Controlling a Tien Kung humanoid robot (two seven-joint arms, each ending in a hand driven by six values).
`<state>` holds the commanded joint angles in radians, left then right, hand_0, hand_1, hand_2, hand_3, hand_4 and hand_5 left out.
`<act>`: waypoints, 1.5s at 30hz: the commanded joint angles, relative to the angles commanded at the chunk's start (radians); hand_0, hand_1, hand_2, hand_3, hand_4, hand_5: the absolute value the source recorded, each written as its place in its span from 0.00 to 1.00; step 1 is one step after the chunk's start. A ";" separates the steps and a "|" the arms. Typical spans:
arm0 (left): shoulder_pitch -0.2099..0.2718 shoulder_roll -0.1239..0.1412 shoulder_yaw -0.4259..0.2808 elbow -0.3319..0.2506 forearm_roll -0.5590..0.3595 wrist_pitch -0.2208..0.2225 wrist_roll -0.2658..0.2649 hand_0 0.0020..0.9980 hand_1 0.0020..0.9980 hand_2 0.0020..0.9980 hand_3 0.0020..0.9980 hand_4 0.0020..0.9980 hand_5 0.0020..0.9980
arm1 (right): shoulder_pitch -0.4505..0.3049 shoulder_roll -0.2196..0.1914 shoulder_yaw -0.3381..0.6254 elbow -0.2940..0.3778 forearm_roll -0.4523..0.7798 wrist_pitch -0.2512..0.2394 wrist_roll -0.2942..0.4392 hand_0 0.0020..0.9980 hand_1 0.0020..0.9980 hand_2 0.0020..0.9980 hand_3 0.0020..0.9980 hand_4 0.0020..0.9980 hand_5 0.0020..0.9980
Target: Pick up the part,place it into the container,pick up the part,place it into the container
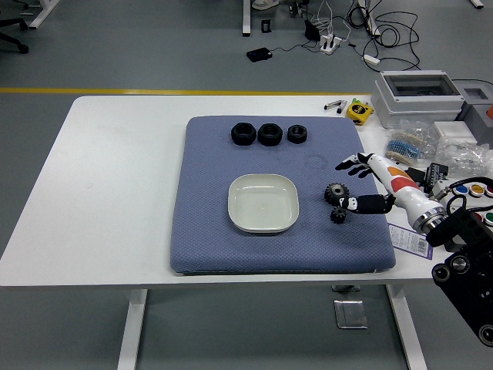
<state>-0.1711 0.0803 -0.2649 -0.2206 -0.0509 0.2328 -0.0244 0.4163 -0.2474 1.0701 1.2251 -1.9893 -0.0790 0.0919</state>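
Observation:
Two small black gear parts lie on the blue mat point(208, 231), right of the dish: a larger gear point(333, 192) and a smaller one point(337, 215) just below it. A white square dish point(263, 203), the container, sits empty in the mat's middle. My right hand point(356, 183) comes in from the right, fingers spread, with its thumb point(356, 204) between the two gears and its other fingers point(351, 164) above them. It holds nothing. Three black nuts point(269, 134) stand in a row at the mat's far edge. My left arm is out of view.
A grey box point(417, 96), a yellow tape measure point(358, 111), bags of small parts point(431, 142) and a button panel point(474, 189) crowd the table's right side. The white table point(108, 193) stretches left of the mat.

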 joint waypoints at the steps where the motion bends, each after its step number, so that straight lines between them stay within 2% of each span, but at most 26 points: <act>1: 0.000 0.000 0.000 0.000 0.000 0.000 0.000 0.70 0.61 0.64 0.56 0.56 0.58 | 0.001 0.000 -0.004 0.000 -0.005 -0.001 0.000 0.52 0.57 0.59 0.56 0.87 0.17; 6: 0.000 0.000 0.000 0.001 -0.001 0.000 0.000 0.70 0.61 0.64 0.56 0.56 0.58 | 0.011 0.001 -0.043 0.000 -0.019 -0.008 0.000 0.52 0.57 0.59 0.56 0.87 0.17; 12: -0.003 0.002 0.001 0.001 -0.001 0.000 0.000 0.70 0.60 0.64 0.56 0.56 0.58 | 0.046 0.003 -0.103 -0.031 -0.039 -0.003 -0.016 0.52 0.57 0.58 0.56 0.86 0.17; 20: -0.005 0.004 0.006 0.002 -0.011 0.000 -0.004 0.70 0.60 0.64 0.56 0.56 0.58 | 0.066 0.000 -0.127 -0.068 -0.095 0.017 -0.034 0.54 0.58 0.59 0.58 0.86 0.19; 30: -0.008 0.005 0.003 0.001 -0.006 0.000 -0.002 0.70 0.59 0.64 0.56 0.56 0.58 | 0.075 0.007 -0.140 -0.110 -0.115 0.003 -0.039 0.53 0.58 0.59 0.58 0.85 0.19; 31: -0.008 0.005 0.003 0.001 -0.006 0.000 -0.002 0.70 0.60 0.64 0.56 0.56 0.58 | 0.075 0.007 -0.140 -0.114 -0.120 0.002 -0.041 0.48 0.57 0.59 0.57 0.84 0.20; 45: -0.004 0.004 -0.001 0.001 -0.002 0.000 0.000 0.70 0.60 0.64 0.56 0.56 0.58 | 0.070 0.005 -0.148 -0.154 -0.137 -0.006 -0.046 0.45 0.55 0.58 0.56 0.82 0.20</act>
<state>-0.1749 0.0840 -0.2658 -0.2197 -0.0533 0.2330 -0.0241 0.4859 -0.2427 0.9222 1.0712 -2.1262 -0.0850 0.0458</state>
